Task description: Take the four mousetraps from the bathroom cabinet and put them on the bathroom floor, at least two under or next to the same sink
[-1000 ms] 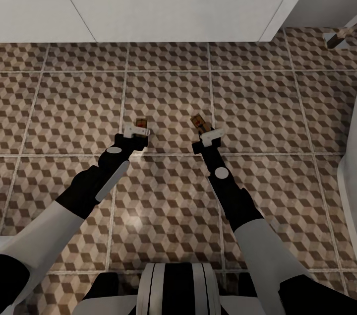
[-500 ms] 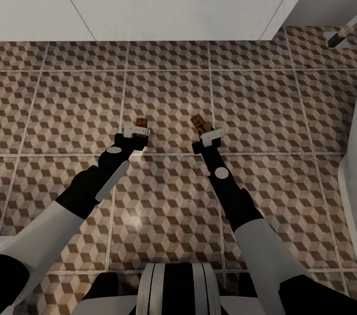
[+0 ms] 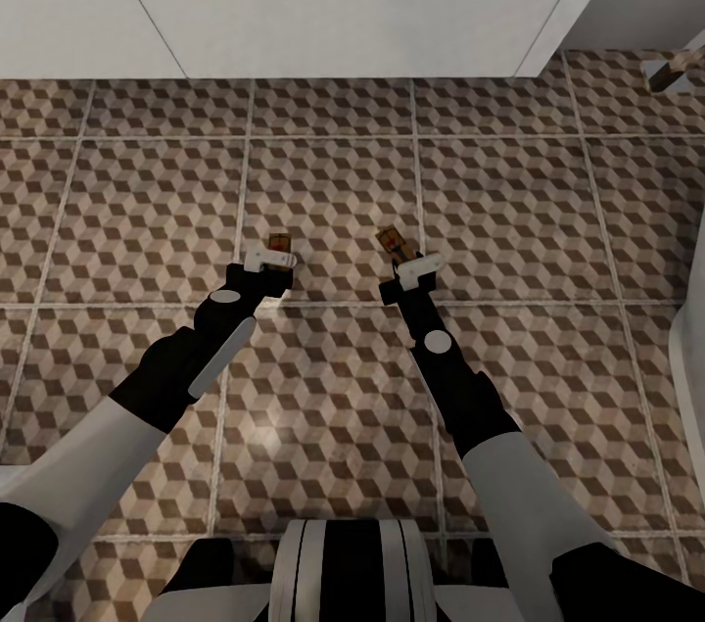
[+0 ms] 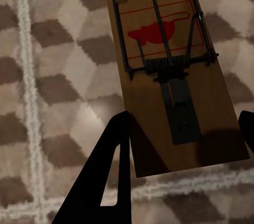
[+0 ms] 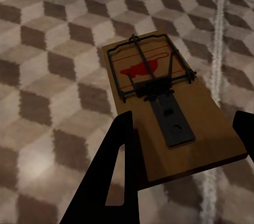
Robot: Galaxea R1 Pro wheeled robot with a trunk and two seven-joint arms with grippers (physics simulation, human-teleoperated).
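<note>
Two mousetraps are counted, each a tan wooden board with black wire spring bar and red mouse mark. The left mousetrap is clasped at its near end by the left gripper above the bathroom floor. The right mousetrap is likewise clasped by the right gripper.

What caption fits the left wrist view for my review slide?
Left end effector straddling the near end of a wooden mousetrap, red mouse mark face up, above the cube-patterned bathroom floor.
</note>
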